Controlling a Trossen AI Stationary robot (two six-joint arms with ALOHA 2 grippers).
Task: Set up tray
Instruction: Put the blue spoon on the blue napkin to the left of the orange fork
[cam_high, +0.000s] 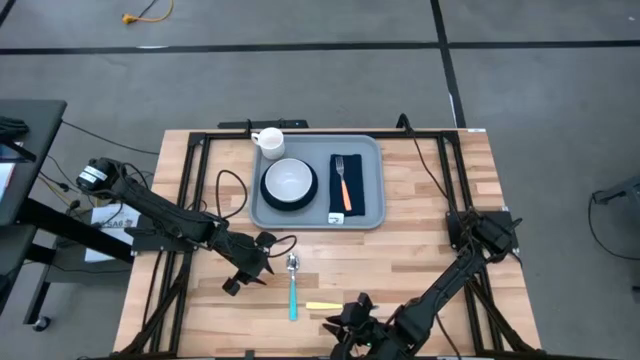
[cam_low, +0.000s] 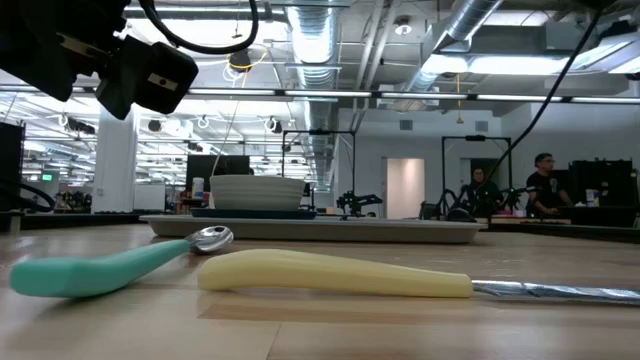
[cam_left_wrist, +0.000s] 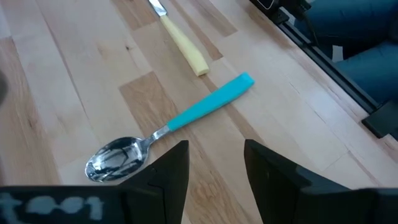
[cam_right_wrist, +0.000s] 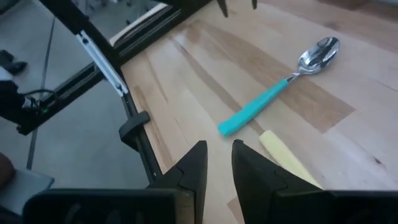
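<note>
The light grey-blue tray (cam_high: 372, 150) lies at the table's far middle. It carries a white mug (cam_high: 268, 141), a white bowl on a dark plate (cam_high: 289, 184) and a dark napkin with an orange-handled fork (cam_high: 345, 185). A teal-handled spoon (cam_high: 292, 290) and a yellow-handled knife (cam_high: 322, 306) lie flat on the wood nearer the front. My left gripper (cam_left_wrist: 214, 168) hovers open just left of the spoon's bowl (cam_left_wrist: 115, 158). My right gripper (cam_right_wrist: 219, 162) hovers near the front edge, by the knife's handle (cam_right_wrist: 286, 158), its fingers a narrow gap apart with nothing between them.
Black frame rails (cam_high: 190, 190) run along the table's left and right sides, with cables (cam_high: 235, 195) lying left of the tray. Bare wood (cam_high: 420, 260) stretches between the tray and the front right. In the low view, people (cam_low: 540, 185) sit far behind the table.
</note>
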